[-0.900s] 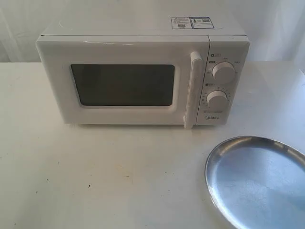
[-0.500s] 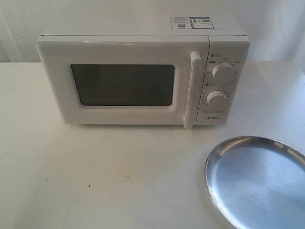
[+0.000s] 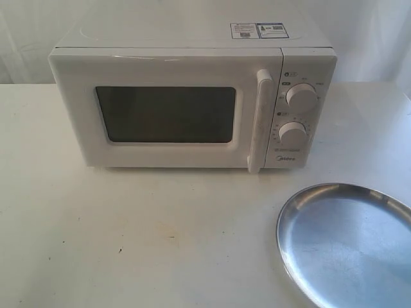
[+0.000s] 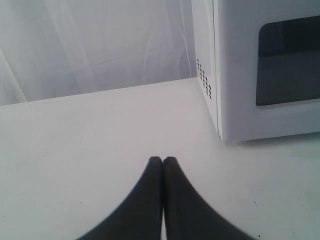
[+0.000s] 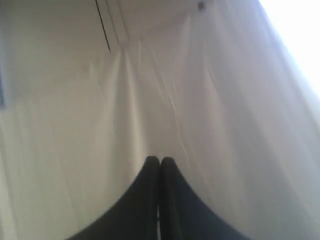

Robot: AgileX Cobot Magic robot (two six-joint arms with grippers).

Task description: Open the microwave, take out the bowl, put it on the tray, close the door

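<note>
The white microwave (image 3: 192,102) stands at the back of the table, its door (image 3: 167,115) closed, with the vertical bar handle (image 3: 260,122) right of the dark window. The silver tray (image 3: 347,244) lies at the front right. The bowl is hidden. Neither arm shows in the exterior view. My left gripper (image 4: 162,160) is shut with nothing in it, low over the table, with the microwave's side (image 4: 205,75) and a door corner (image 4: 265,75) ahead of it. My right gripper (image 5: 160,160) is shut on nothing and faces only the white curtain (image 5: 200,100).
A white table (image 3: 128,237) stretches bare in front of the microwave. A white curtain (image 3: 372,32) hangs behind. Two round dials (image 3: 300,97) sit on the microwave's right panel. The tray runs past the frame's right and bottom edges.
</note>
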